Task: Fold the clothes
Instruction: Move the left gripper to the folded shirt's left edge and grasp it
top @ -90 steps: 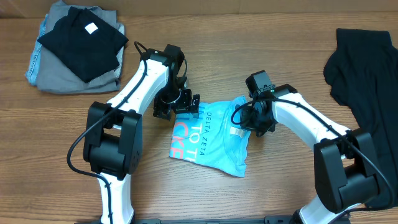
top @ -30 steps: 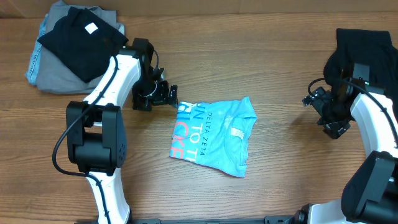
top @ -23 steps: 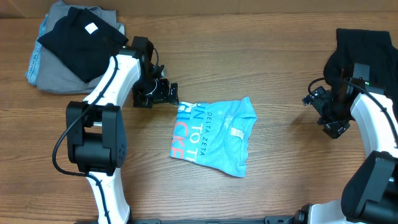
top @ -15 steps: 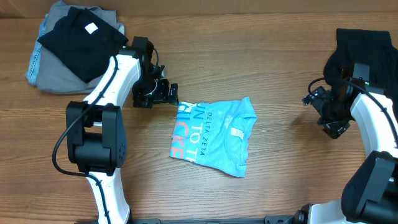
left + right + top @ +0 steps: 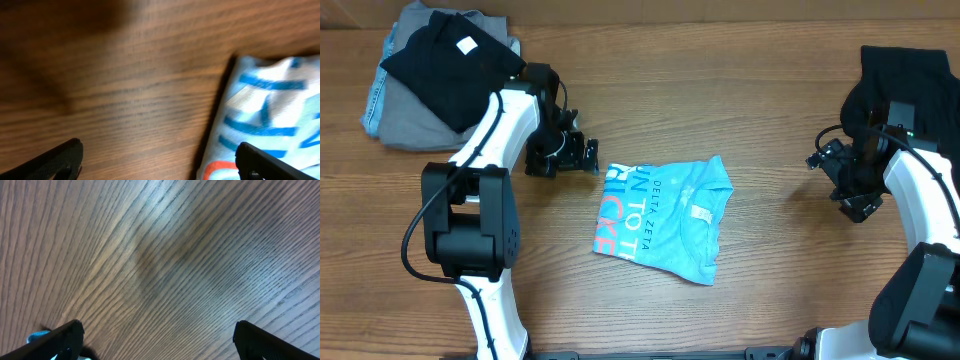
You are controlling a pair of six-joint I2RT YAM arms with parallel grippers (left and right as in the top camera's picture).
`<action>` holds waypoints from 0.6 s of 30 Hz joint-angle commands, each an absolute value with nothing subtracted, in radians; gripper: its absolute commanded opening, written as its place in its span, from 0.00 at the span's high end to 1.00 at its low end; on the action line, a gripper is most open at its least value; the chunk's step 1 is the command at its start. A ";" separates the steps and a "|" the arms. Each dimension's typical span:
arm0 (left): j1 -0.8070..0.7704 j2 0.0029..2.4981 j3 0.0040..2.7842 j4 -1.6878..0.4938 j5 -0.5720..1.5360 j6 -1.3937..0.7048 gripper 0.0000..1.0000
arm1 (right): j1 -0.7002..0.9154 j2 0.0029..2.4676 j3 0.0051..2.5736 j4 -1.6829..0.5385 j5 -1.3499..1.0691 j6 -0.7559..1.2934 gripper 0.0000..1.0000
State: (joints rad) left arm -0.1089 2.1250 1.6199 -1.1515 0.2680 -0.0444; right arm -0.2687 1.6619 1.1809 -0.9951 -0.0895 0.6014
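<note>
Shows one light blue T-shirt (image 5: 663, 218) folded into a compact, slightly skewed rectangle near the middle of the wooden table (image 5: 770, 300). Has white and coral-red lettering facing up on its left part and a small white tag toward its right. Places it between the two grippers, touching neither.

Puts the left gripper (image 5: 588, 155) just beside the shirt's upper left corner, jaws spread wide over bare wood with nothing between them. Confirms this from the left wrist view: the T-shirt (image 5: 270, 115) edge, with blurred lettering, fills the right side. There the gap of the left gripper (image 5: 160, 167) lies mostly over wood, its right fingertip (image 5: 260, 160) over the cloth's edge.

Puts the right gripper (image 5: 823, 163) well apart from the shirt, off at the right side of the table, likewise spread wide and holding nothing. Shows only wood grain between the fingers of the right gripper (image 5: 157, 347) in the right wrist view. Adds a sliver of light blue at the lower left, too small to identify.

Counts one T-shirt, two arms, two grippers. Counts one pile at the top left corner: a black garment (image 5: 450, 65) on top, a grey garment (image 5: 410, 125) beneath, and a denim-blue strip (image 5: 375, 100) along the left edge. Counts one more dark garment (image 5: 910, 100), crumpled at the right edge, just behind the right arm.
</note>
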 commanded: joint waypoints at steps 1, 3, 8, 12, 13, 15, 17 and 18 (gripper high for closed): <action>-0.103 2.133 1.530 -1.107 0.307 -0.007 0.00 | -0.271 1.645 1.200 -0.992 -0.091 0.596 0.00; -0.103 2.133 1.494 -1.077 0.383 0.033 0.00 | -0.271 1.645 1.200 -0.992 -0.091 0.596 0.00; -0.103 2.133 1.431 -1.046 0.553 0.116 0.00 | -0.271 1.645 1.200 -0.992 -0.091 0.596 0.00; -0.103 2.133 1.397 -1.031 0.575 0.121 0.00 | -0.271 1.645 1.200 -0.992 -0.091 0.596 0.00; -0.104 2.133 1.386 -1.026 0.593 0.120 0.00 | -0.271 1.645 1.200 -0.992 -0.091 0.596 0.00; -0.108 2.133 1.364 -1.019 0.630 0.120 0.00 | -0.271 1.645 1.200 -0.992 -0.091 0.596 0.00; -0.116 2.133 1.341 -1.015 0.654 0.120 0.00 | -0.271 1.645 1.200 -0.992 -0.091 0.596 0.00; -0.121 2.133 1.328 -1.010 0.655 0.120 0.00 | -0.271 1.645 1.200 -0.992 -0.091 0.596 0.00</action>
